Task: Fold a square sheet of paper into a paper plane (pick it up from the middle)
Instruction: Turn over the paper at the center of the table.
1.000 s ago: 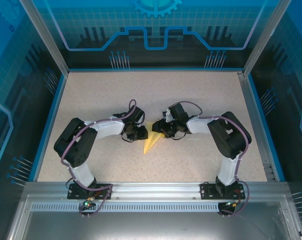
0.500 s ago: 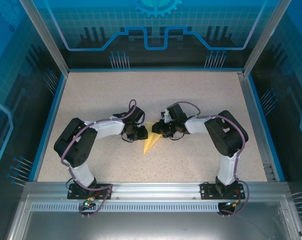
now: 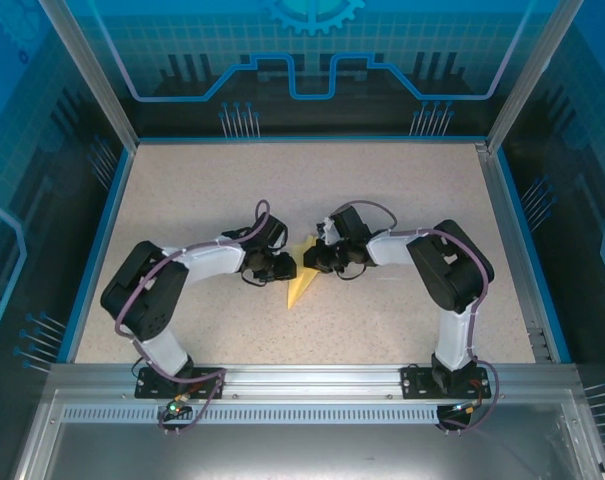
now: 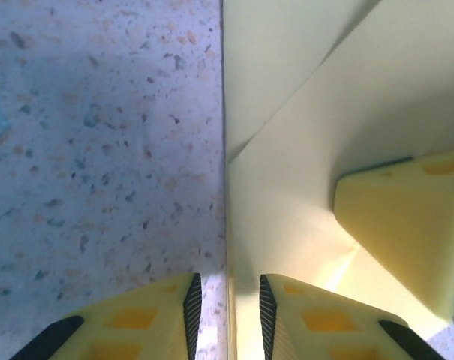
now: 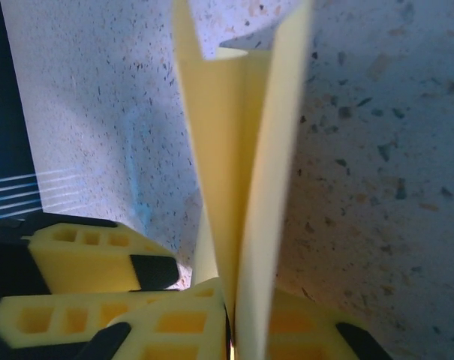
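Right jaws on creased paper plane [image 5: 234, 187]

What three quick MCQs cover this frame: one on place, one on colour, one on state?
1. Where is the plane?
A. far left corner
B. middle of the table, between the left end effector and the right end effector
C. on the near rail

2. What colour is it?
A. white
B. pale yellow
C. blue

3. How is the right end effector?
A. wide open, raised
B. shut on nothing
C. shut on the plane

Key:
1 B: the top view shows it between the two arms' tips.
2 B: it is yellow in each view.
3 C: the right wrist view shows the folded paper pinched between the fingers.
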You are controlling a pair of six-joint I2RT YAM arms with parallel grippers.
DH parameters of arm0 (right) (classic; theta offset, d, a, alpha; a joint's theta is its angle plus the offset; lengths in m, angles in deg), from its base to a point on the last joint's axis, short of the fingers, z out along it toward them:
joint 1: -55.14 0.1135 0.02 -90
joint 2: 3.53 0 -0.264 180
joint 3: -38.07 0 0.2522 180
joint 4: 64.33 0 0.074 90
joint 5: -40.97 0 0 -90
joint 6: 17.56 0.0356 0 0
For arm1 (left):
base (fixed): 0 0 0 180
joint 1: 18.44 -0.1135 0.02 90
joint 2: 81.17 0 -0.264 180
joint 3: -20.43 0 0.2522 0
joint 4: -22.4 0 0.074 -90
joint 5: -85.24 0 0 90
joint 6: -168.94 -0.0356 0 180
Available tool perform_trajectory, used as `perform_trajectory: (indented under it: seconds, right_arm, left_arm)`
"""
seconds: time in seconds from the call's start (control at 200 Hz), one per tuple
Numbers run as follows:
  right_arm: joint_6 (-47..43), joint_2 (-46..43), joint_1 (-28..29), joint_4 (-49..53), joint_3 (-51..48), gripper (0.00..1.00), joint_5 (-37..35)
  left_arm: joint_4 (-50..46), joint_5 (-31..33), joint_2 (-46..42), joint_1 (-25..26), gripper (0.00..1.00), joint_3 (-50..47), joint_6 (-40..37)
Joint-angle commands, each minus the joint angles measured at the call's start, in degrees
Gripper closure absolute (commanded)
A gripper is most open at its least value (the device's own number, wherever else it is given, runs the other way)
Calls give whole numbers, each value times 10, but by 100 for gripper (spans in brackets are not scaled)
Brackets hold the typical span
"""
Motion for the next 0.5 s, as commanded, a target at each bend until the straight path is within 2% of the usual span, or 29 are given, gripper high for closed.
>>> perform_trajectory:
  seconds: [0.0,0.07,0.16,0.32,0.495]
  right_arm:
    - [-51,-35,8,73,26,92,-23]
    - [-78,-58,8,125,39,92,-47]
    - [-129,-84,11,246,78,91,-107]
    - [-214,-114,38,481,176,90,-301]
    - [-223,-83,73,688,284,89,-517]
  left_arm:
    - [30,9,-67,5,67,-31,28]
    - [38,35,-104,5,65,-52,42]
    - [36,78,-157,5,63,-71,52]
    - [10,181,-241,4,59,-102,66]
    - [-7,264,-316,-2,49,-143,103]
